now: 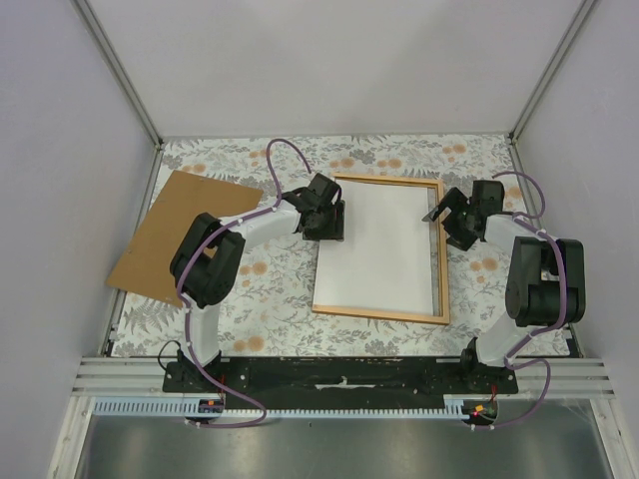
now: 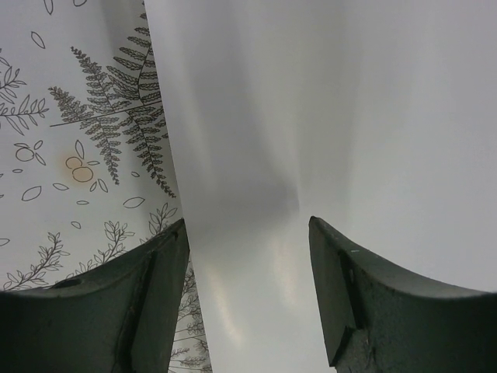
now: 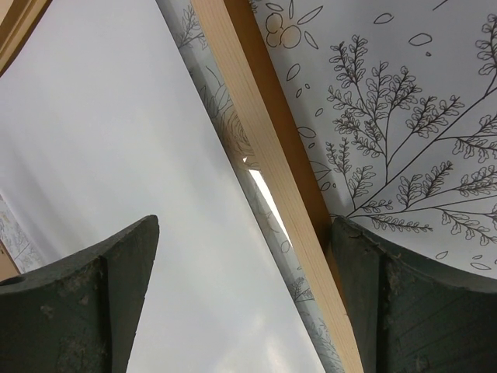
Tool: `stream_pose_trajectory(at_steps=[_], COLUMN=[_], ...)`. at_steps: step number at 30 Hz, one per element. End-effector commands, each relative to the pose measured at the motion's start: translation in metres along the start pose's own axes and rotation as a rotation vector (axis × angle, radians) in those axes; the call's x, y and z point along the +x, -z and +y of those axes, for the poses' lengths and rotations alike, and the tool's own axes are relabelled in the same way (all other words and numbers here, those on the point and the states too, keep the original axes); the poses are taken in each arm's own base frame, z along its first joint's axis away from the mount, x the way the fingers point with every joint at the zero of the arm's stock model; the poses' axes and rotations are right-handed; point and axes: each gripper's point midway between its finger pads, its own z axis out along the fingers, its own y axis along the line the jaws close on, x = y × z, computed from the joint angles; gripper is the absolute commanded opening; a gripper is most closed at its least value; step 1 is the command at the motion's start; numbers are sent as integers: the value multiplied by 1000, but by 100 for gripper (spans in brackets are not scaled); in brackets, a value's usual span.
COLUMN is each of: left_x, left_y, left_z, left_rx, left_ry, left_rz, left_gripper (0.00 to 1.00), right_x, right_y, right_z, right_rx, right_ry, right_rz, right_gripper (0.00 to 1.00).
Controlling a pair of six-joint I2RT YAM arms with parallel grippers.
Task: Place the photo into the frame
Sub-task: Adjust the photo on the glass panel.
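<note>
Closest to your wrist lenses, the dark, matte left fingers stand well apart. One is over the fern-printed cloth and the other over the photo, so they straddle its left edge. You cannot tell whether they touch the paper.

Your right fingers are spread wide across the right rail of the frame, one above the photo's white back and one above the cloth outside the rail.

From above, your left arm is folded at the elbow, with the forearm reaching away and to the right to the photo's left edge near its far corner. Your right arm is bent the same way, its forearm reaching away and to the left to the frame's right rail.

The photo lies flat with its smooth, glossy white back up, inside the thin orange-brown wooden frame. It sits toward the left, hiding that rail, and a strip of cloth shows along the right rail. The long axes of both run near to far, leaning slightly right at the far end.

A plain brown backing board lies skewed on the surface at the left, apart from the frame.
</note>
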Motion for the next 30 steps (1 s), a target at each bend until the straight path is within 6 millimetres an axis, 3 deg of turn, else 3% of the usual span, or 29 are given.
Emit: stream_pose_trajectory(at_steps=[1, 10, 30], left_x=[-20, -26, -25], left_y=[17, 22, 24], left_z=[-6, 1, -18], left_rx=[5, -35, 53], left_ry=[-49, -79, -69], left_rz=[-71, -96, -74], left_gripper=[69, 66, 52], right_x=[-14, -15, -13], right_y=[3, 3, 1], right_z=[21, 20, 18], right_rx=[-56, -49, -41], right_ry=[12, 14, 12], right_rz=[-33, -34, -30], right_gripper=[98, 98, 97])
